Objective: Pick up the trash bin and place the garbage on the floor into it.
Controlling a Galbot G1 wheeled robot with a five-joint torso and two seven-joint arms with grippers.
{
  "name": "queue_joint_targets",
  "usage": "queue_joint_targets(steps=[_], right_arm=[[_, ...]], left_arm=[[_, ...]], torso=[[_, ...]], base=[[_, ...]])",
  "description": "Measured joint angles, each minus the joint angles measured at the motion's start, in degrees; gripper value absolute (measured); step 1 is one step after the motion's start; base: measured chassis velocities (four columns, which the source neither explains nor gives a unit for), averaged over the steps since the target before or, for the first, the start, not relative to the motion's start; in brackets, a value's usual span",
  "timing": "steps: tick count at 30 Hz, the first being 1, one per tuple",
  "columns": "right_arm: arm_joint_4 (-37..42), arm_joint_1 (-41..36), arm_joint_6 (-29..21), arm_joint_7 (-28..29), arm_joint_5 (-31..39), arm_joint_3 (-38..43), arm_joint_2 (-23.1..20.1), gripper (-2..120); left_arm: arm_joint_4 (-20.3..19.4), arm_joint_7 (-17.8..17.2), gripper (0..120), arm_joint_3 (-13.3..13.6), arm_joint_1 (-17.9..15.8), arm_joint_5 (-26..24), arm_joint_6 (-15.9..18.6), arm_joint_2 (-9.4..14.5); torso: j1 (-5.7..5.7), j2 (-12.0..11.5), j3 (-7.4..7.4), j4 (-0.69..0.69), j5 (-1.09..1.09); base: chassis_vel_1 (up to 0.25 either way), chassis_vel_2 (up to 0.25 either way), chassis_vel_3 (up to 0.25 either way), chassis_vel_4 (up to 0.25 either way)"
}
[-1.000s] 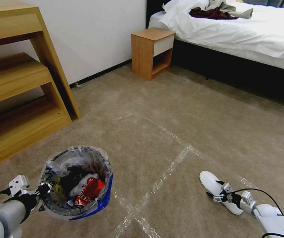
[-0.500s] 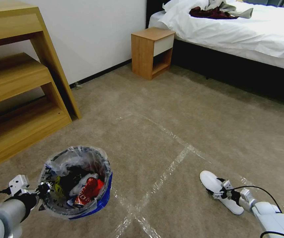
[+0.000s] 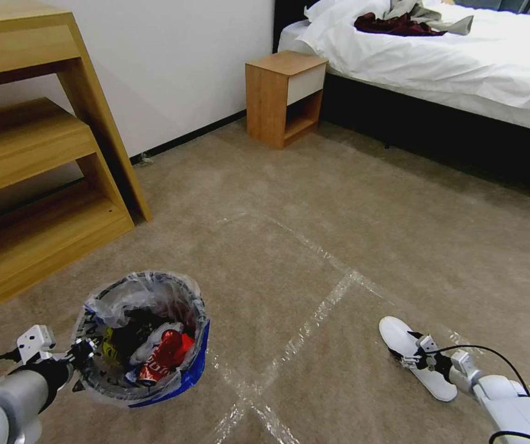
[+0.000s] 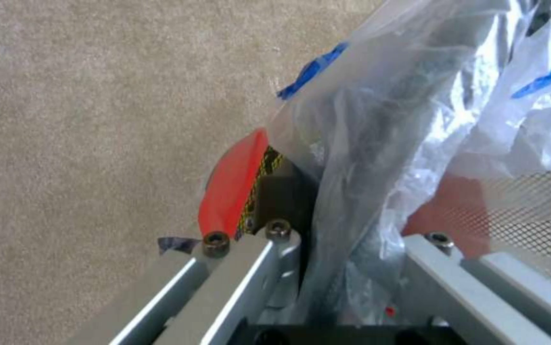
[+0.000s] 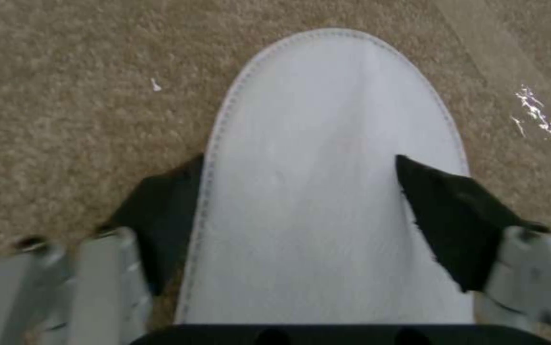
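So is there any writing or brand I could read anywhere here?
Red can inside the trash bin: white lettering, too blurred to read.
Yellow-black patterned strip on the bin's side: no legible characters.
White insole on the floor: no print visible.
Dark letter-like print on the bin's rim and inner wall: too blurred to read.

A bedroom corner: beige-brown carpet (image 3: 314, 203) crossed by shiny clear tape strips (image 3: 314, 320) runs to a plain white wall (image 3: 172, 61) with a dark baseboard. A stepped wooden shelf unit (image 3: 36, 166) stands at left, a small wooden nightstand (image 3: 283, 95) beside a bed (image 3: 462, 68) with white bedding and rumpled dark red and grey clothes (image 3: 409, 21).
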Motion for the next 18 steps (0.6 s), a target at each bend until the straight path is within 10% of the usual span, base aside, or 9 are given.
queue_joint_targets(steps=[18], right_arm=[[0.2, 2.9, -0.6, 1.3, 1.8, -3.1, 1.4, 12]], left_arm=[[0.8, 0.1, 0, 0.0, -0.7, 0.4, 0.0, 0.2]], torso=[[0.0, 0.0, 0.01, 0.07, 0.1]], base=[[0.0, 0.0, 0.0, 0.0]])
